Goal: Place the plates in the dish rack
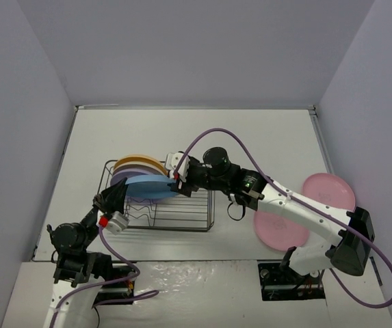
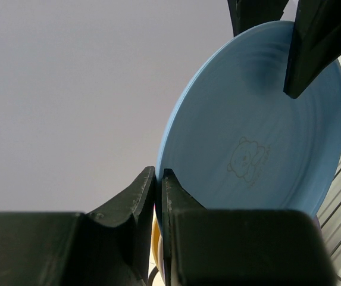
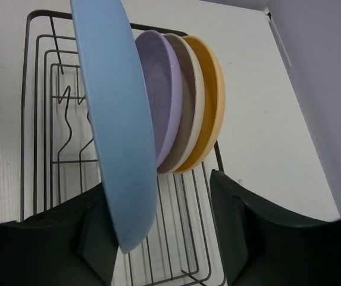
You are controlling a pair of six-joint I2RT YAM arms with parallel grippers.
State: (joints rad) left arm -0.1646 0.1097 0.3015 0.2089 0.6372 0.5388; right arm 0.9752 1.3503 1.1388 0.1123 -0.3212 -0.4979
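Note:
The blue plate [image 1: 151, 186] is held on edge over the dark wire dish rack [image 1: 190, 216]. My left gripper [image 1: 115, 196] is shut on its near-left rim; the left wrist view shows both jaws [image 2: 158, 176] pinching the rim of the plate [image 2: 247, 131]. My right gripper [image 1: 177, 176] is open astride the plate's far-right rim, and its fingers [image 2: 313, 47] show on either side of that rim. In the right wrist view the blue plate [image 3: 113, 119] hangs between the spread jaws [image 3: 158, 190]. Purple [image 3: 161, 89], cream [image 3: 188, 101] and yellow-orange [image 3: 213, 95] plates stand in the rack's back slots.
Two pink plates lie flat on the table at the right, one [image 1: 329, 191] behind the right arm and one [image 1: 281, 229] partly under it. The rack's front rows [image 3: 69, 137] hold nothing. Grey walls enclose the table on three sides.

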